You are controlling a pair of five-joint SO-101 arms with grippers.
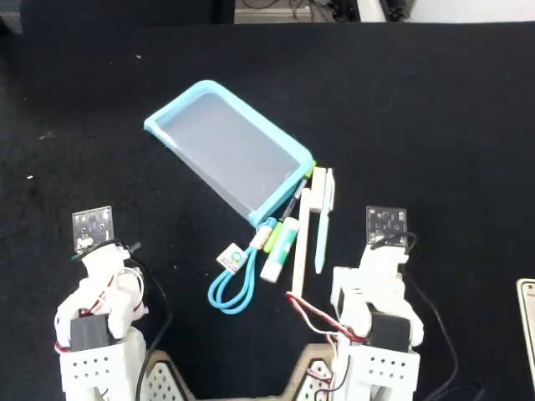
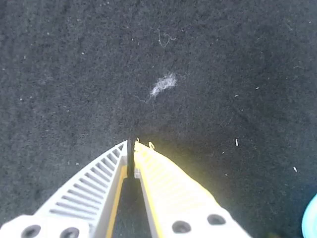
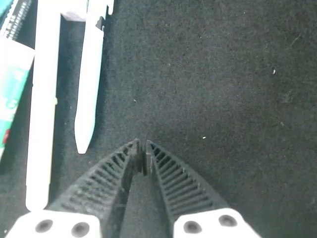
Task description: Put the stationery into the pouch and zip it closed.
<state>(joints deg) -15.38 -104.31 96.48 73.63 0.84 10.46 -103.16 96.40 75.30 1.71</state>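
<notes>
Black cloth (image 1: 435, 109) covers the whole table. The high view gives you the full layout. The pouch (image 1: 230, 150), clear with a light blue rim, lies flat and angled in the middle. The stationery sits bunched outside it at its near corner: a white pen (image 1: 322, 225), a long white stick (image 1: 299, 251), a teal-and-white tube (image 1: 280, 249), plus a blue cord loop (image 1: 236, 309). The pieces overlap there, so they're hard to count.

The right wrist view brings the pen (image 3: 91, 74), stick (image 3: 42, 109) and tube (image 3: 12, 94) in close, all cut off at the frame edge. It also shows the right gripper (image 3: 142, 151) just beside the pen tip, fingertips pressed together on nothing. Over on the other side, the left gripper (image 2: 132, 151) is likewise closed and empty, above bare cloth with a bit of lint (image 2: 163, 84). There's a blue sliver (image 2: 312, 218) at that frame's corner, can't tell what it is.
</notes>
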